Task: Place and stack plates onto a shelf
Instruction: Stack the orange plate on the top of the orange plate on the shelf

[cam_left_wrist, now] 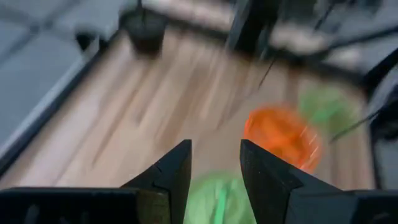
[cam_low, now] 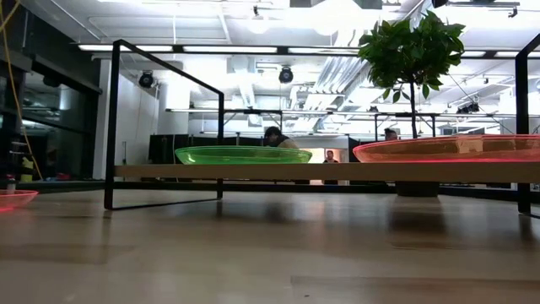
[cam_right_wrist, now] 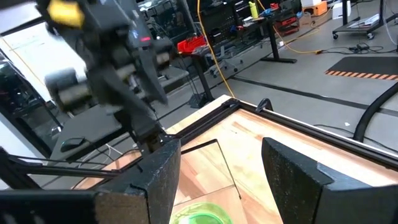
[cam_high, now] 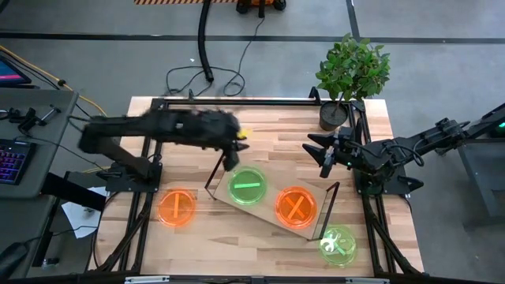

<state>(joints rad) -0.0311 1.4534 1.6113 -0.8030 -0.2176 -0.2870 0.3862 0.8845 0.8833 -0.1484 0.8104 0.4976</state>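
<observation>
The shelf (cam_high: 267, 211) lies slanted across the table's middle, a light board with a black frame at each short end. On it rest a green plate (cam_high: 247, 187) and an orange plate (cam_high: 295, 207), both also in the low view as the green plate (cam_low: 240, 154) and the orange plate (cam_low: 451, 149). Another orange plate (cam_high: 176, 208) lies on the table left of the shelf. A second green plate (cam_high: 338, 244) lies near the shelf's right end. My left gripper (cam_high: 230, 162) (cam_left_wrist: 216, 163) hangs open just beyond the shelf's green plate (cam_left_wrist: 214, 200). My right gripper (cam_high: 323, 158) (cam_right_wrist: 221, 163) waits open to the right.
A potted plant (cam_high: 347, 79) stands at the table's far right corner, behind my right gripper. The shelf's black end frames (cam_high: 327, 207) rise above the board. Black rig bars (cam_high: 237, 101) run along the table's far edge and sides. Bare wood lies between the shelf and the far edge.
</observation>
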